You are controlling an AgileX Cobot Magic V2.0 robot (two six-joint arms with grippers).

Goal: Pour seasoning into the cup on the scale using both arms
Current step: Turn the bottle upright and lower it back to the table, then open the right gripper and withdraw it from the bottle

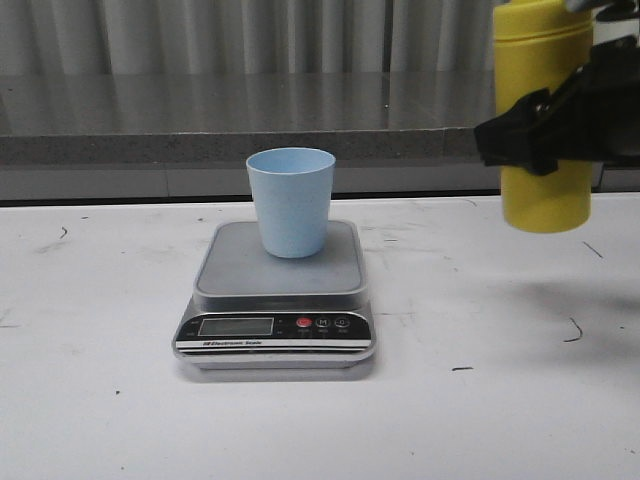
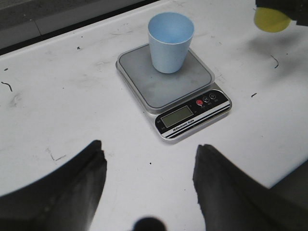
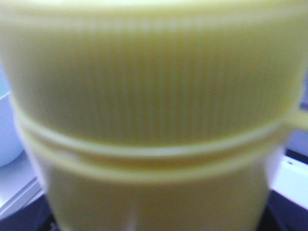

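The pale blue cup (image 1: 291, 200) stands upright on the silver-grey scale (image 1: 240, 272) in the middle of the table; both also show in the left wrist view, the cup (image 2: 170, 42) on the scale (image 2: 166, 86). My right gripper (image 1: 548, 125) is shut on the yellow seasoning bottle (image 1: 546, 185) and holds it upright in the air, to the right of the cup. The bottle's ribbed shoulder (image 3: 154, 96) fills the right wrist view; its nozzle is out of frame. My left gripper (image 2: 149, 159) is open and empty, above the table in front of the scale.
A grey ledge (image 1: 200, 145) with a curtain behind it runs along the table's back edge. The white table (image 1: 500, 400) has small dark marks.
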